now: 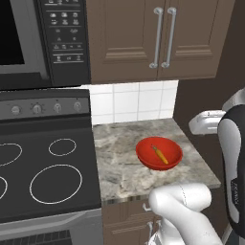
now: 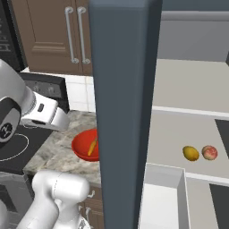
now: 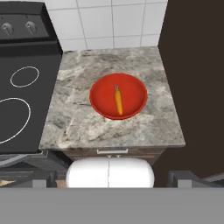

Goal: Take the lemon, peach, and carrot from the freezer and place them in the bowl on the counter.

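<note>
The red bowl (image 1: 148, 154) (image 3: 99, 96) (image 2: 82, 147) stands on the marble-look counter (image 1: 119, 167) (image 3: 78, 118), and the orange carrot (image 1: 160, 154) (image 3: 118, 100) (image 2: 92, 146) lies inside it. Inside the freezer (image 2: 125, 112), whose door stands open, the yellow lemon (image 2: 191, 153) and the pink-red peach (image 2: 209, 152) rest side by side on a grey shelf. My gripper (image 3: 113, 180) is open and empty. It hovers high in front of the counter and looks down on the bowl, well apart from it.
A black stovetop (image 1: 48, 177) (image 3: 22, 100) borders the counter on the left, under a microwave (image 1: 28, 38). Brown wall cabinets (image 1: 158, 38) hang above the white tiles. A white pull-out drawer (image 2: 161, 197) juts from the freezer below the fruit shelf.
</note>
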Tool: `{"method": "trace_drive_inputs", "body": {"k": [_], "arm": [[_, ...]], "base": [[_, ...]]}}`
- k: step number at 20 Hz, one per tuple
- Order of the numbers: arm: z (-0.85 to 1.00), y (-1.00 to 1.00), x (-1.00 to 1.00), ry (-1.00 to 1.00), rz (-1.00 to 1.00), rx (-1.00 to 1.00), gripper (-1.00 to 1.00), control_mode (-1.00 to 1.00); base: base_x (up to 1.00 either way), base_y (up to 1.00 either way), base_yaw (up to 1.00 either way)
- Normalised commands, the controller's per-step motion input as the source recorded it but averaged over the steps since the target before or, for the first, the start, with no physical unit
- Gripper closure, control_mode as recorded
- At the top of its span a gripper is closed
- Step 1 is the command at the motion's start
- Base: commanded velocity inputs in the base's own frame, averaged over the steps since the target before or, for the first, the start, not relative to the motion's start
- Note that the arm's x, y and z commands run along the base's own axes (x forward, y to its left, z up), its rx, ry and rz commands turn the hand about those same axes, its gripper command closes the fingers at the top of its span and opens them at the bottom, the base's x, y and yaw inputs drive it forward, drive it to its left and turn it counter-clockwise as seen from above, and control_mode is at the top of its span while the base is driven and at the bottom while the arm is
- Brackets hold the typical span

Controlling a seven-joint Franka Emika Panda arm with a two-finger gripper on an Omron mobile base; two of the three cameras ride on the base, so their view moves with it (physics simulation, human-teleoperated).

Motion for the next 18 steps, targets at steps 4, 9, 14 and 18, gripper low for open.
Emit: {"method": "trace_drive_inputs", "body": {"k": [4,9,14,18], "arm": [[0.0,0.0,-0.05,-0.01,0.0,0.0,-1.0,-1.0],[0.0,0.0,-0.03,0.0,0.0,0.0,-1.0,1.0],[0.0,0.0,0.0,0.0,0.0,0.0,-1.0,1.0],[0.0,0.0,0.0,0.0,0.0,0.0,-1.0,1.0]], "base": [[0.0,0.0,0.0],[-0.35,0.3,-0.05],[-0.94,0.92,-0.32],[-1.0,0.76,-0.62]]}}
